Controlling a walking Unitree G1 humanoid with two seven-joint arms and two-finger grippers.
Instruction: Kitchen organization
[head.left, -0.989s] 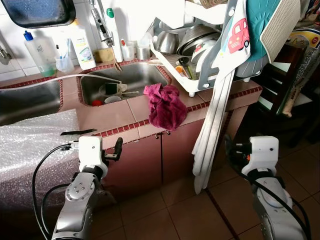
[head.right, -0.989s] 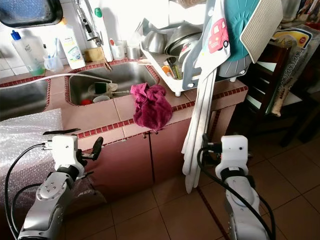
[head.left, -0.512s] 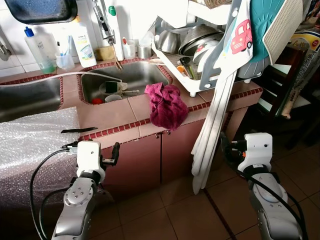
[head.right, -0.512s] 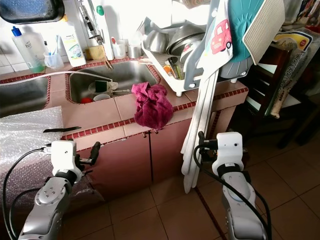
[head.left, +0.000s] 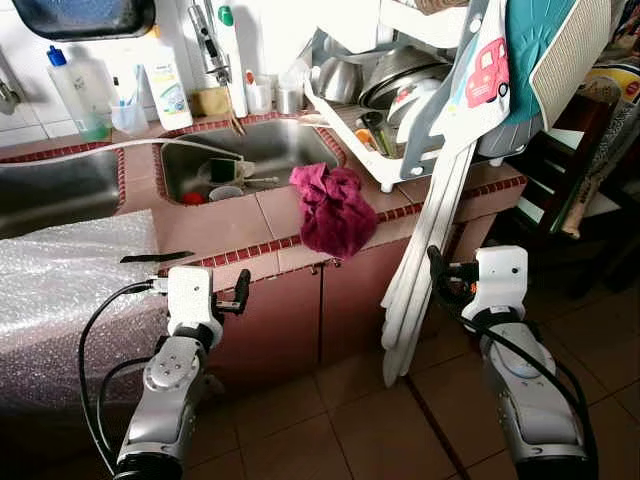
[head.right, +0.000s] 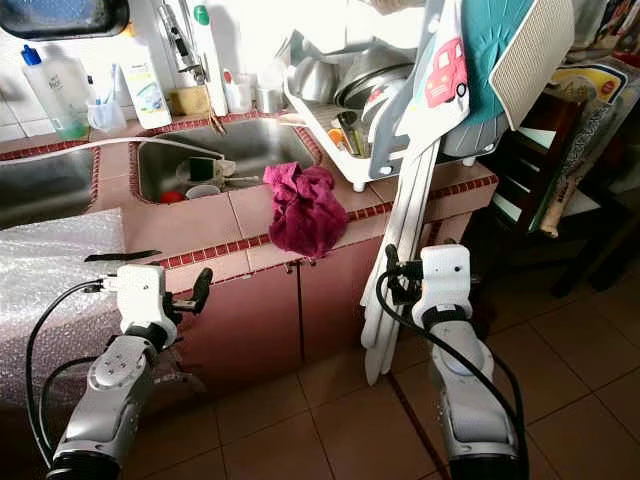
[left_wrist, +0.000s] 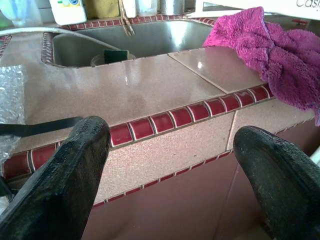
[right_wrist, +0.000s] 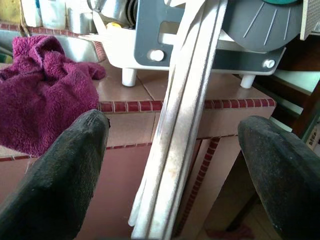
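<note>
Distance to the magenta towel (head.left: 332, 208) is what we judge the next move to turn on: it lies crumpled at the centre of the left eye frame, on the tiled counter (head.left: 215, 225) just right of the sink (head.left: 250, 160), its lower folds draping over the red-tiled front edge and hanging down toward the cabinet doors below. Our left gripper (left_wrist: 170, 165) sits in the lower left of the left eye frame, below the counter edge, fingers spread wide and holding nothing; in its wrist view the towel shows at the upper right, so it lies ahead, above the fingers and off toward their right. Our right gripper (right_wrist: 172, 165) sits at lower right of the head frames, likewise wide open and empty, and its wrist view puts the towel at the left, with the long white cloth (right_wrist: 182, 110) that hangs from the dish rack straight ahead between its fingers. The towel's bulk runs from the counter top down over the edge, roughly vertical in the frame. We judge the two arms about equally near, but the left has the clearer path, since the white cloth and the dish rack (head.left: 400, 90) crowd the right side. Either arm must rise to reach it.
</note>
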